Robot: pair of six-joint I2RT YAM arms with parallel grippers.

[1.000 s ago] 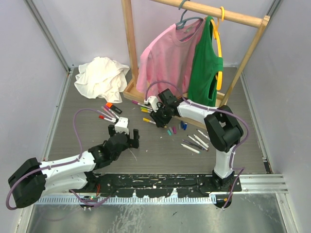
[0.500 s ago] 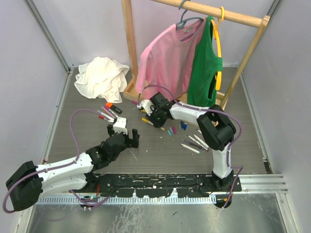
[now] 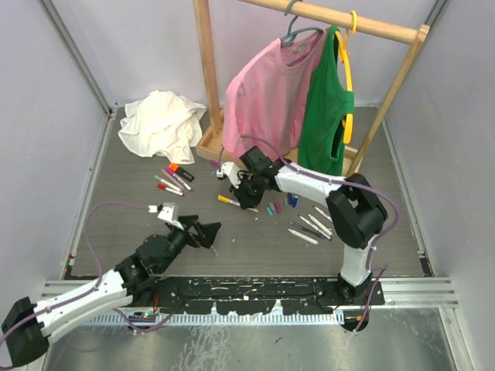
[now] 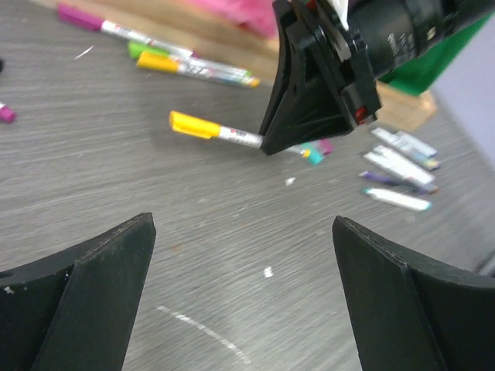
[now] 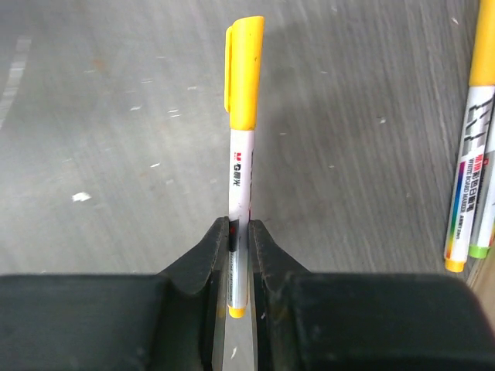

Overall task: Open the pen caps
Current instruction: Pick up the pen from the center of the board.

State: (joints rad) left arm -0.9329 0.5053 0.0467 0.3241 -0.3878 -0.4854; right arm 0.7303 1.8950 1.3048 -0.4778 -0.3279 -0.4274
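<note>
In front of the wooden rack base [image 3: 206, 151], the right hand [image 5: 238, 232] clenches a yellow-capped pen [image 5: 241, 178] by its tail, yellow cap [image 5: 246, 69] free, the left hand [image 4: 244, 232] spread empty nearby; that short grip may let the barrel slip when pulled.

The white pen [image 5: 240, 193], yellow cap [image 5: 245, 69] fitted, lies flat with its barrel clamped between the fingers of the right gripper [image 5: 240, 236], cap end projecting straight ahead, and two further pens [image 5: 464, 178] lie parallel to the gripper's right.
</note>
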